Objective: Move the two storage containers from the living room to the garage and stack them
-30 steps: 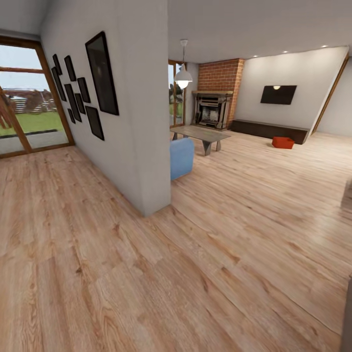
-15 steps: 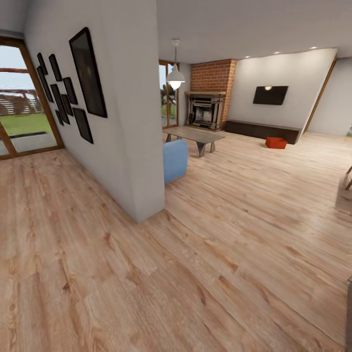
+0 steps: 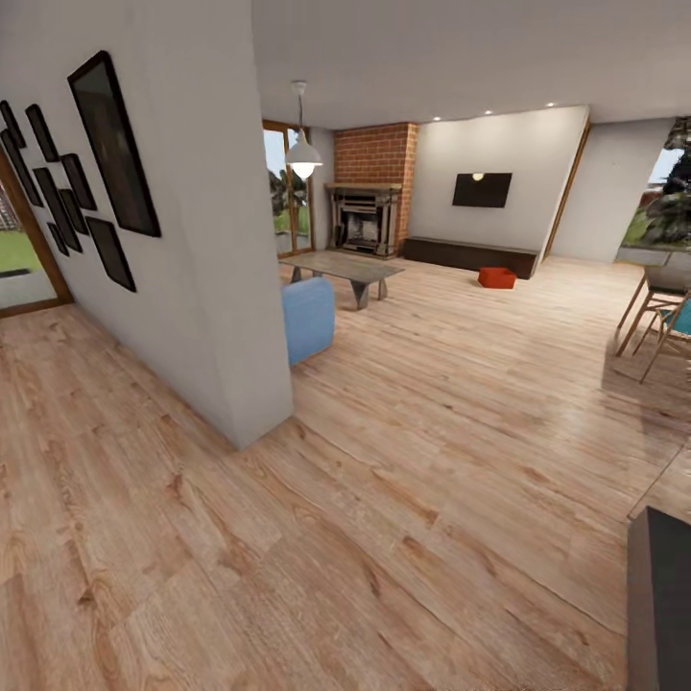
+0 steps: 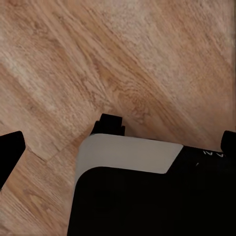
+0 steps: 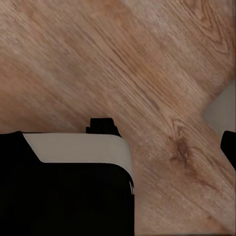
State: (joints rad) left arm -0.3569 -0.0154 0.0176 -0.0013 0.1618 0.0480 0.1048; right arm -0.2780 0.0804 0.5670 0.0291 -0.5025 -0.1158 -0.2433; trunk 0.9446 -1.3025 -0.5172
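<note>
view swung right, chairs (image 3: pixel 657 312) now visible | 1 storage container (image 3: pixel 496 277) by cabinet (image 3: pixel 470 256) | gripper states: cannot tell

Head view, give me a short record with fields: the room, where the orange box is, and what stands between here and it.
room: living room with wood plank floor
container: one orange-red storage container on the floor, far side, in front of the low dark cabinet
landmarks: brick fireplace, wall TV
near path: white partition wall, blue seat, coffee table
right side: chairs
</note>
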